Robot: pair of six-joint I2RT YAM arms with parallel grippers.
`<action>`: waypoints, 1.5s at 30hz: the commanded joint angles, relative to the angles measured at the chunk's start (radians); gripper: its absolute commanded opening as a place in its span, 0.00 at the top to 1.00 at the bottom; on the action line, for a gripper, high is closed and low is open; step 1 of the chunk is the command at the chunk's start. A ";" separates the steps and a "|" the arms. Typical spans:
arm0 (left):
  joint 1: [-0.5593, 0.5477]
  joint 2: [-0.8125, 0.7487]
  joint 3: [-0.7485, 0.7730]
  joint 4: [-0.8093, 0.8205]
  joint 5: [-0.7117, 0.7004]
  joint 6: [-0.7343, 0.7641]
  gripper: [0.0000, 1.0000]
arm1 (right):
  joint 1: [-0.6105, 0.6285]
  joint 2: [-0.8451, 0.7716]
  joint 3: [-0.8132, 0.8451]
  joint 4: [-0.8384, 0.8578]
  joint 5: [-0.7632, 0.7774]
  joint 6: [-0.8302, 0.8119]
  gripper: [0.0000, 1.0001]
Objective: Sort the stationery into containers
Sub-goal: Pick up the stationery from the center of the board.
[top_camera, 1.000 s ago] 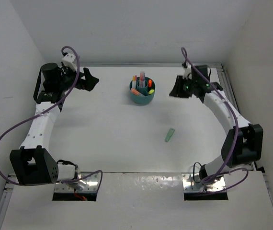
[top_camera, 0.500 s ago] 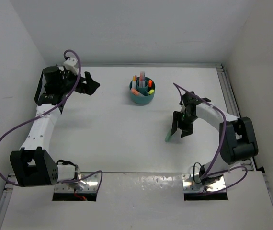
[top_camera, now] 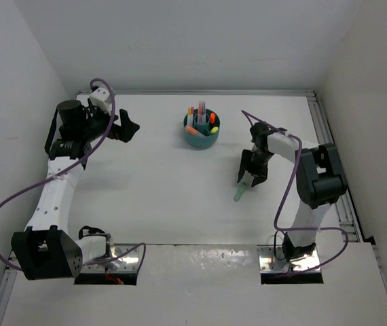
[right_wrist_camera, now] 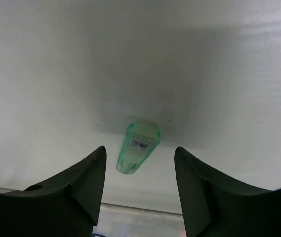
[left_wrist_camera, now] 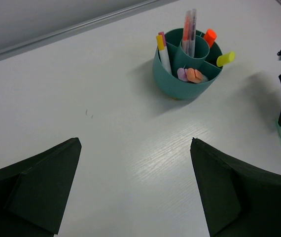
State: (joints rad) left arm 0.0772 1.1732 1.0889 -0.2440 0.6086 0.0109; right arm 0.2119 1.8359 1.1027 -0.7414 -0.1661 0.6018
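- The green marker (top_camera: pixel 241 191) is seen lying flat on the white table (top_camera: pixel 159 197). It is at about 4 o'clock from the teal cup (top_camera: pixel 200 142) and well apart from it.
- The right gripper (top_camera: pixel 253 170) is held low over the 12 o'clock end of the marker. Its jaws are kept apart, with one finger on each side of the marker, and a gap is seen on both sides in the right wrist view.
- The left gripper (top_camera: pixel 129 122) is placed at about 9 o'clock from the cup, well apart from it. Its jaws are spread wide, with only bare table between them.
- The cup is stood upright toward 12 o'clock on the table. Thin pens (left_wrist_camera: pixel 190 24) are kept in its centre tube, and stubby markers (left_wrist_camera: pixel 193 75) with orange, yellow and pink ends are found in the ring compartments.
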 commanded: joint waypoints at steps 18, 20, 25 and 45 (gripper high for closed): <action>0.001 -0.004 0.008 -0.006 -0.026 0.049 0.00 | 0.004 0.097 0.057 -0.024 0.073 0.033 0.50; 0.001 -0.003 0.011 -0.011 -0.040 0.054 0.00 | 0.004 0.103 0.068 -0.024 0.070 0.032 0.51; 0.001 -0.004 0.016 -0.024 -0.046 0.064 0.00 | 0.004 0.111 0.068 -0.029 0.059 0.032 0.54; 0.001 0.013 0.022 -0.017 -0.035 0.063 0.00 | 0.020 0.106 0.085 -0.032 0.050 0.041 0.86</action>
State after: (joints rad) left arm 0.0776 1.1896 1.0889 -0.2836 0.5682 0.0669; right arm 0.2260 1.9316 1.1469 -0.7876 -0.1329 0.6376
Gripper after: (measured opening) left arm 0.998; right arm 0.306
